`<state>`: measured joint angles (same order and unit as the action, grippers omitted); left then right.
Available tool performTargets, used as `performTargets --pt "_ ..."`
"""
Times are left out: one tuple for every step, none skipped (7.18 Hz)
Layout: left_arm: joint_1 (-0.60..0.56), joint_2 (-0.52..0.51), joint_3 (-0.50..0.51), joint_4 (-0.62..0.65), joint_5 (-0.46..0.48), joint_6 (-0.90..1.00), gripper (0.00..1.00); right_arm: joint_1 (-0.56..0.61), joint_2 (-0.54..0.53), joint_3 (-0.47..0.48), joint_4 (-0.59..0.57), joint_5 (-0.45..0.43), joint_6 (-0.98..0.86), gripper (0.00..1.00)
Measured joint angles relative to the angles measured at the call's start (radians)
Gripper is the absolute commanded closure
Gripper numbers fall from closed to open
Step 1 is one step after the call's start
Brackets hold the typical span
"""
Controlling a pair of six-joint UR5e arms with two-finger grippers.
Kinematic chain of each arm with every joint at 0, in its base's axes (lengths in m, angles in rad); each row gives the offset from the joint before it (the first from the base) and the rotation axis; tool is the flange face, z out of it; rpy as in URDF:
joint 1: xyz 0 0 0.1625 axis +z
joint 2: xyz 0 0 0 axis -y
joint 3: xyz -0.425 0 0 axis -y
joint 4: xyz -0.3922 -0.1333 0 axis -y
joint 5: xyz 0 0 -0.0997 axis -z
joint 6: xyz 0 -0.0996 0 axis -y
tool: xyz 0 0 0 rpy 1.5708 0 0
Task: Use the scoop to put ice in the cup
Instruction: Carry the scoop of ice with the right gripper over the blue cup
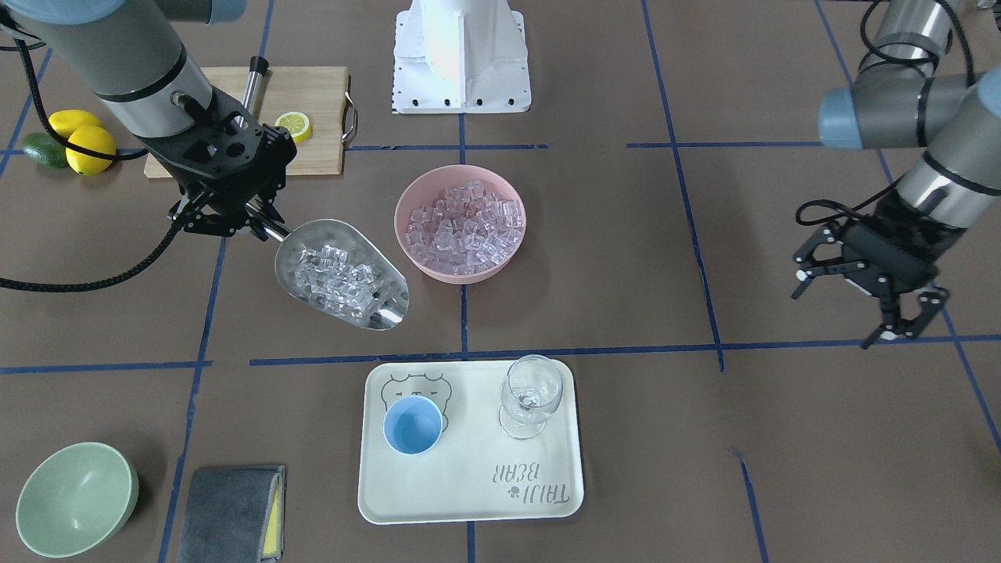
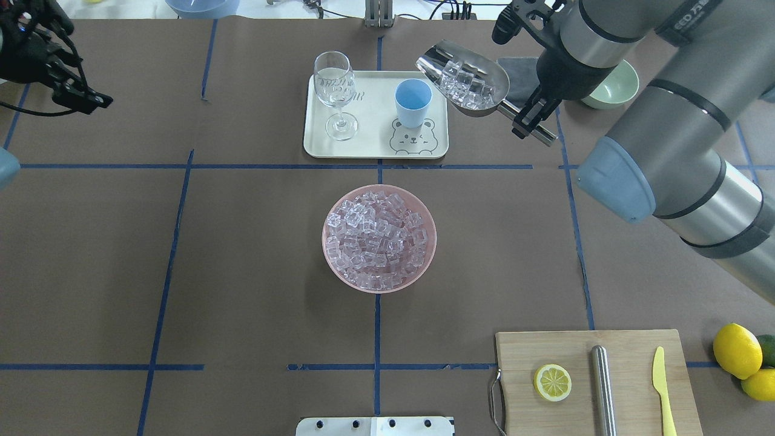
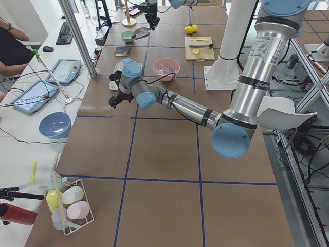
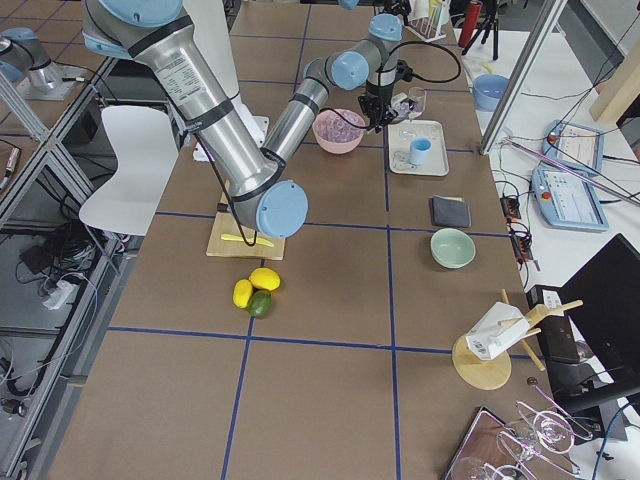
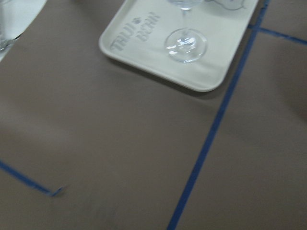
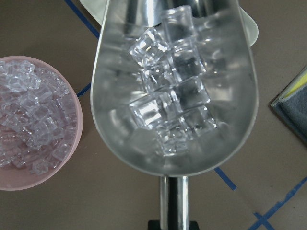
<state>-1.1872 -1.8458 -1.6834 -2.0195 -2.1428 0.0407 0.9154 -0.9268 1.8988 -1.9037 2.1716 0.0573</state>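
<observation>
My right gripper (image 1: 252, 220) is shut on the rod handle of the steel scoop (image 1: 342, 274). The scoop is held roughly level in the air, by the right end of the tray (image 1: 469, 489). Several clear ice cubes (image 6: 170, 103) lie in the scoop (image 6: 120, 62); many more fill the pink bowl (image 2: 379, 284). The light-blue cup (image 1: 412, 424) stands empty on the tray, beside the scoop's mouth (image 2: 466, 79) in the overhead view. My left gripper (image 1: 848, 313) is open and empty, far off to the side.
A clear wine glass (image 1: 530, 395) stands on the tray next to the cup. A pale green bowl (image 1: 76, 498) and a grey cloth (image 1: 231, 512) lie near the table's far edge. A wooden board (image 2: 596, 381) holds a lemon slice, a steel cylinder and a yellow knife; lemons (image 2: 737, 350) lie beside it.
</observation>
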Motion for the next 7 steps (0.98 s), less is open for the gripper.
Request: performTargets --pt "-0.049 0.004 -0.042 0.123 -0.001 0.0 0.0 -0.002 0.01 -0.021 -0.024 -0.003 0.015 1.0" --pt "-0.092 0.006 -0.077 0.221 -0.002 0.0 0.0 -0.006 0.015 -0.04 -0.048 -0.005 0.031 1.0" --pt "-0.122 0.013 -0.095 0.266 -0.003 0.001 0.0 -0.009 0.027 -0.069 -0.06 -0.008 0.061 1.0" --pt "-0.138 0.025 -0.102 0.282 -0.002 0.002 0.0 -0.012 0.052 -0.115 -0.065 -0.014 0.101 1.0" --pt "-0.144 0.032 -0.105 0.287 -0.002 0.002 0.0 -0.021 0.088 -0.172 -0.067 -0.022 0.141 1.0" --pt "-0.146 0.035 -0.106 0.289 -0.002 0.004 0.0 -0.033 0.12 -0.221 -0.068 -0.033 0.171 1.0" --pt "-0.147 0.038 -0.106 0.289 -0.002 0.006 0.0 -0.043 0.143 -0.253 -0.07 -0.041 0.193 1.0"
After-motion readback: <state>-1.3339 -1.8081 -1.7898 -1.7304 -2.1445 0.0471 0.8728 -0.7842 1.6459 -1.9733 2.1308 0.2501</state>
